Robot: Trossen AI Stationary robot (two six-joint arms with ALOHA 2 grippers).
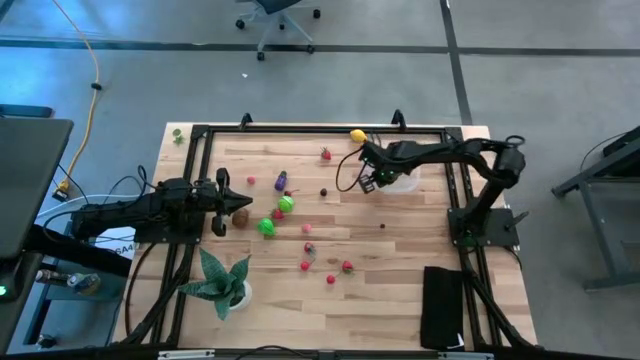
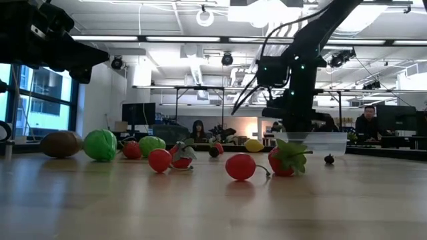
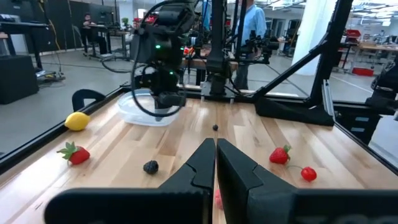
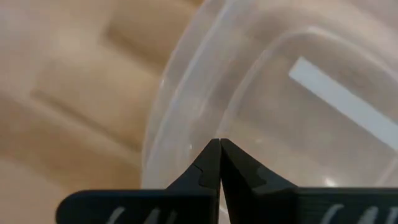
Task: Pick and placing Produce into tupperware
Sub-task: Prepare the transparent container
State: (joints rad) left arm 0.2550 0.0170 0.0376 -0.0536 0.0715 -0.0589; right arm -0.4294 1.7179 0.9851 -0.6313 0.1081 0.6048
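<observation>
Right pincer [image 4: 219,144]: fingers together, empty, over container [image 4: 298,112] at far right. Produce [image 1: 306,265] scattered mid-counter [image 1: 400,300] (left pincer [image 3: 216,146] likewise closed). Risk: closed tips nudge container.

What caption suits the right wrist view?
Shut right gripper poised over the rim of the clear tupperware on the wooden table.

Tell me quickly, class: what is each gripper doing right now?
Left gripper: fingers shut, holding nothing, near the brown fruit.
Right gripper: fingers shut, empty, over the tupperware.
</observation>
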